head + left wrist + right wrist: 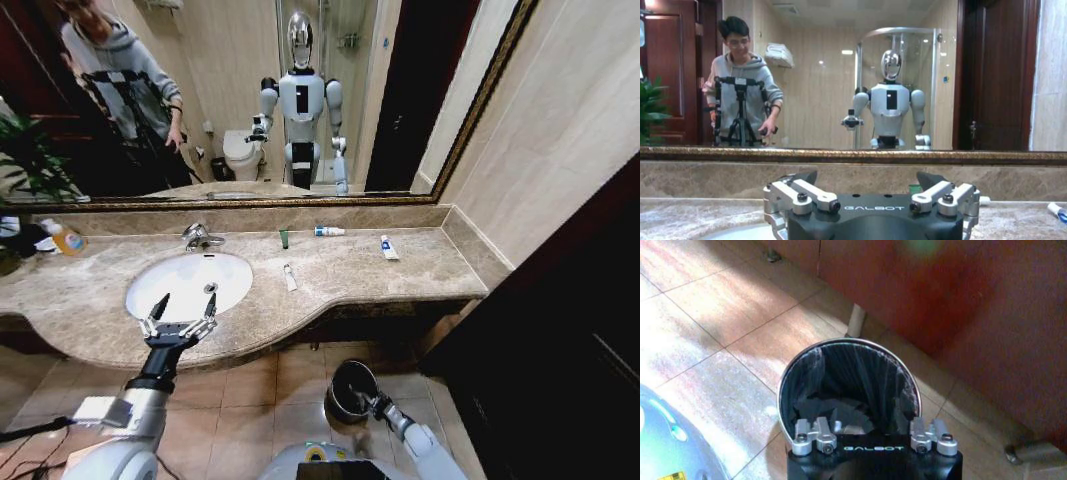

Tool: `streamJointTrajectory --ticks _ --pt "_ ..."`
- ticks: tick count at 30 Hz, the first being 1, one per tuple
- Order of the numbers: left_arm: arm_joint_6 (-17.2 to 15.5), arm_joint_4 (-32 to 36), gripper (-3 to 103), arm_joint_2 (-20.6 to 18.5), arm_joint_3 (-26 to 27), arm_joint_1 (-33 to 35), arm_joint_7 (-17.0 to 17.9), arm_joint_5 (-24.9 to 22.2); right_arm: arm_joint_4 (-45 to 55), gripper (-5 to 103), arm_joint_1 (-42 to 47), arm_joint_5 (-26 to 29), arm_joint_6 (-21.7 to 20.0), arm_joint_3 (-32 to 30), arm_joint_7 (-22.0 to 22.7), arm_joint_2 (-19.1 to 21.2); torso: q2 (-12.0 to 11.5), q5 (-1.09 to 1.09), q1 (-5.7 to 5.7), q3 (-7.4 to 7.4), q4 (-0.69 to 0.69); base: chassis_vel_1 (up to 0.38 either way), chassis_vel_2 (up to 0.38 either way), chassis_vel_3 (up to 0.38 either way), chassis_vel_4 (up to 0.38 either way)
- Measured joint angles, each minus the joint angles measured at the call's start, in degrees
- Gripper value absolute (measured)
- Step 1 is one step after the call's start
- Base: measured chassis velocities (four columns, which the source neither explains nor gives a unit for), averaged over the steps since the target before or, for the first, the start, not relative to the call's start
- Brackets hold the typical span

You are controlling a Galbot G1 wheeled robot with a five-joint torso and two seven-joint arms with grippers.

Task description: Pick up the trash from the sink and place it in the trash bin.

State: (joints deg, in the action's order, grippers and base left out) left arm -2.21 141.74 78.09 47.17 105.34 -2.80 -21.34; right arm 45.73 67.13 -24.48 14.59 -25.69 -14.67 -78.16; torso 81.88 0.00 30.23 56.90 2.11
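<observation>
Beige marble counter [380,270] runs under a wide mirror [250,90] and carries the sink [150,295], a white oval basin with a chrome tap [200,237] at its back edge; the basin itself looks bare, with only its drain showing. Trash lies on the counter to the robot's right of the bowl rather than in it: a white mini tube [289,277] just beside the basin rim; a little green tube [284,238] against the backsplash; a blue-and-white tube [329,231] near it; another small white tube [388,247] farther right, well apart from the sink. An orange soap bottle [65,238] stands at the far left of the counter by a green plant [30,160].

Low on the tiled floor [250,385] in front of the cabinet, the trash bin [847,385] stands under the right gripper [873,432], whose fingers are opening over the near edge; the bin is lined with a black bag, and what lies at the bottom is too dark to make out. The left gripper [180,318] hangs over the near rim of the sink with its jaws spread wide and nothing between them.
</observation>
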Motion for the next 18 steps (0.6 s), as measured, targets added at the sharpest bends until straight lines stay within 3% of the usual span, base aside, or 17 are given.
streamJointTrajectory --ticks 1,2,4,6,7,10,18 --pt "0.0 0.0 100 0.0 0.0 0.0 0.0 0.0 0.5 60 0.4 0.4 0.0 0.0 0.0 0.1 0.0 0.00 0.00 0.00 0.00 0.000 0.000 0.000 0.000" --pt "0.0 0.0 100 0.0 0.0 0.0 0.0 0.0 1.1 71 1.0 1.2 0.1 0.0 0.0 0.4 0.0 -0.01 0.00 0.00 0.00 0.000 0.000 0.000 0.000" --pt "0.0 0.0 100 0.0 0.0 0.0 0.0 0.0 1.5 71 1.4 2.2 0.2 0.0 0.0 0.5 0.0 -0.01 0.00 0.00 0.00 0.000 0.000 0.000 0.000" --pt "0.0 0.0 100 0.0 0.0 0.0 0.0 0.0 3.2 82 2.8 5.6 0.2 0.3 0.0 0.8 0.0 -0.01 0.00 0.00 0.00 0.000 0.000 0.000 0.000" --pt "0.0 0.0 100 0.0 0.0 0.0 0.0 0.0 3.2 82 2.8 5.6 0.2 0.3 0.0 0.8 0.0 -0.01 0.00 0.00 0.00 0.000 0.000 0.000 0.000" --pt "0.0 0.0 100 0.0 0.0 0.0 0.0 0.0 4.6 97 4.2 10.2 1.4 0.1 0.0 0.9 0.0 -0.01 0.00 0.00 0.00 0.000 0.000 0.000 0.000" --pt "0.0 0.0 100 0.0 0.0 0.0 0.0 0.0 12.4 100 8.4 20.4 4.3 -0.7 3.7 1.8 0.0 -0.01 0.00 0.00 0.00 0.000 0.000 0.000 0.000"
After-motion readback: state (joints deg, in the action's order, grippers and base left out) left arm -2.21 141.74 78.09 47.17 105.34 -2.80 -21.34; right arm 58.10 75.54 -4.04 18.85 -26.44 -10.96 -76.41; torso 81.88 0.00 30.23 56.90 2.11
